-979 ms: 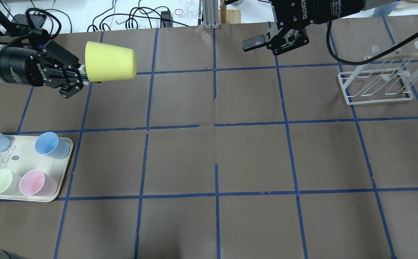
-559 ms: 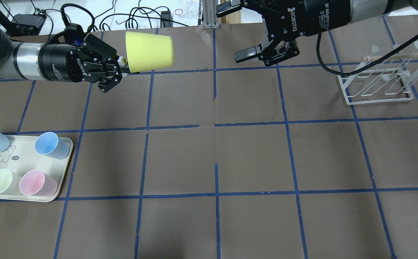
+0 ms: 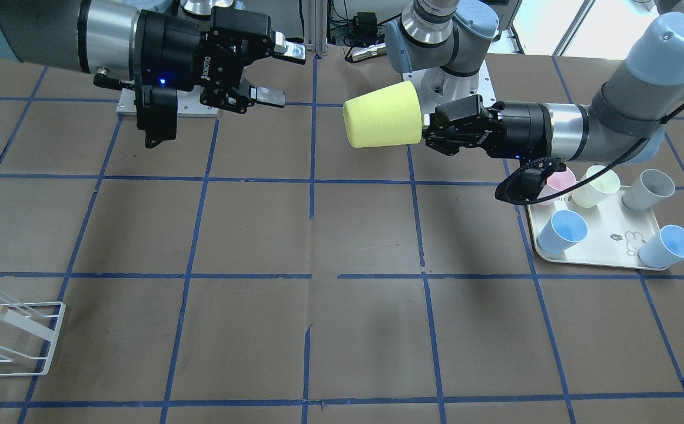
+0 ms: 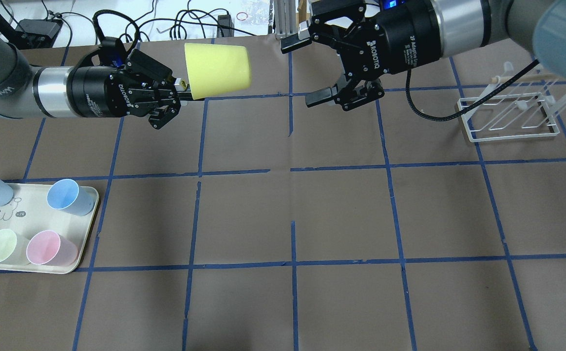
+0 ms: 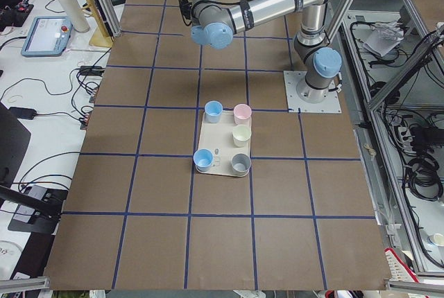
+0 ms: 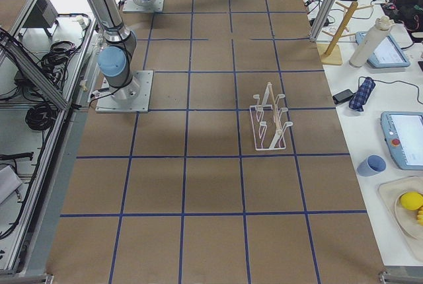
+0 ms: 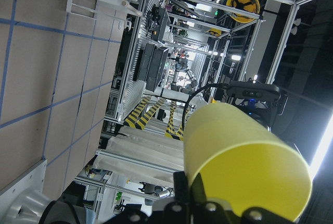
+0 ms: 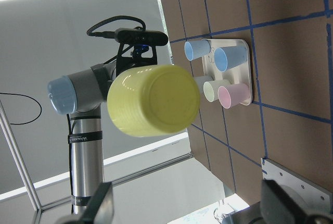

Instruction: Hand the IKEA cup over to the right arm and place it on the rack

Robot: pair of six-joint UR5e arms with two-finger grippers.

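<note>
Cup (image 4: 217, 68) is in the air, horiz., well apart from rack (image 4: 464, 121) on the robot's-left side of it, clear of table (image 4: 341, 214). Mouth end points away from rack, base points toward it.

Left gripper (image 4: 184, 92) pinches the cup rim at the mouth end, fingers pressed together on the wall. In its wrist cam the cup (image 7: 244, 156) sticks straight out from the fingers.

Right gripper (image 4: 302, 72) sits btwn cup & rack, nearer the cup. Jaws are spread wide & aimed at the cup base, not touching it; a small gap shows. Its wrist cam sees the base (image 8: 153, 101) head-on, approx. centred btwn the two fingers (image 8: 99, 206). Front view shows the same line-up: left gripper (image 3: 425, 126), cup, right gripper (image 3: 283, 75).

Rack stands on table w/ a thin dowel across its prongs.

Tray (image 4: 29, 204) lies far from rack, beyond the cup. On it, upright: blue cup (image 3: 563, 231), 2nd blue cup (image 3: 668, 246), pink cup (image 3: 561, 178) partly hidden by the left arm's cable, cream cup (image 3: 598, 185), grey cup (image 3: 648, 189).
</note>
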